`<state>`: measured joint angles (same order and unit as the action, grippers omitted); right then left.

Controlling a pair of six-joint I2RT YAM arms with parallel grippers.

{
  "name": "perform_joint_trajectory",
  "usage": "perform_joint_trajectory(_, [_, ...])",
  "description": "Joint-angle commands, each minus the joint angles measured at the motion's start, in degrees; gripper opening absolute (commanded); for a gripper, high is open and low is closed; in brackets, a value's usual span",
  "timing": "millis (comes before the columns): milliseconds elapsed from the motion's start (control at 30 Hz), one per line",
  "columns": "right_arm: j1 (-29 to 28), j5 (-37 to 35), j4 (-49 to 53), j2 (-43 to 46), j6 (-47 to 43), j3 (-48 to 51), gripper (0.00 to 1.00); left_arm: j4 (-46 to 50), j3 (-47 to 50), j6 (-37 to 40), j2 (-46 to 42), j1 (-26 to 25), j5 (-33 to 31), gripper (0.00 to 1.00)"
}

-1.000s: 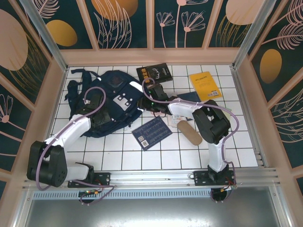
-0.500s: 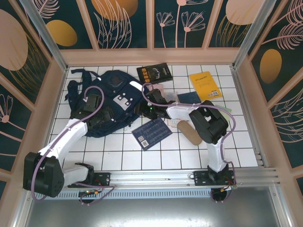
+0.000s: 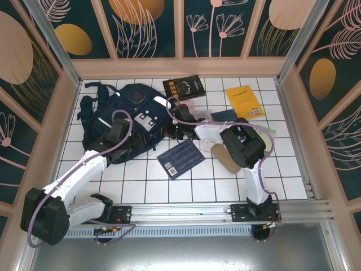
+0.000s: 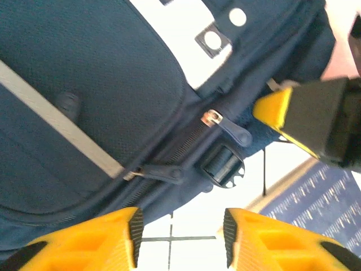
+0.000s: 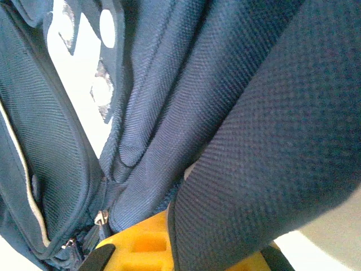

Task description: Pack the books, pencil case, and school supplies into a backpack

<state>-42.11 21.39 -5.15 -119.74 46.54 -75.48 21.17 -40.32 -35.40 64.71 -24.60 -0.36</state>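
Overhead view looks down; both wrist views hug the backpack point(image 4: 84, 73).

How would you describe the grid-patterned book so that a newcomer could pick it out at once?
Start at the big navy backpack on the left of the white-tiled table. Just off its near right corner lies the grid-patterned book. Unlike the black book and yellow book farther back, it is navy with a fine grid and a white barcode label.

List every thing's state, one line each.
Large navy blue fabric backpack: lying flat, visible zip looks closed.
Left gripper: open, empty, above zip.
Right gripper: shut on backpack fabric.
Flat black book: closed, outside backpack.
Bright yellow book: closed, outside backpack.
Navy grid-patterned book: closed, outside backpack.
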Motion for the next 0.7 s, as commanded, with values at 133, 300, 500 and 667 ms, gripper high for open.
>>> perform_joint_trajectory(133, [-0.9,2.5,-3.2,5.5,-1.8,-4.7,0.00,-8.9,5.1,-7.8,3.4,-7.6,1.6,0.37])
perform_joint_trajectory(300, [-0.9,2.2,-2.9,6.8,-2.0,-5.9,0.00,-11.4,5.4,-9.9,7.8,-11.9,1.8,0.31])
perform_joint_trajectory(500, [-0.9,2.0,-2.9,8.2,-2.4,-6.0,0.00,-7.1,5.3,-11.6,10.3,-12.1,-9.0,0.30])
perform_joint_trajectory(667, [-1.0,1.7,-2.2,8.6,-2.9,-5.5,0.00,-6.1,2.4,-9.1,11.2,-9.6,-16.5,0.34])
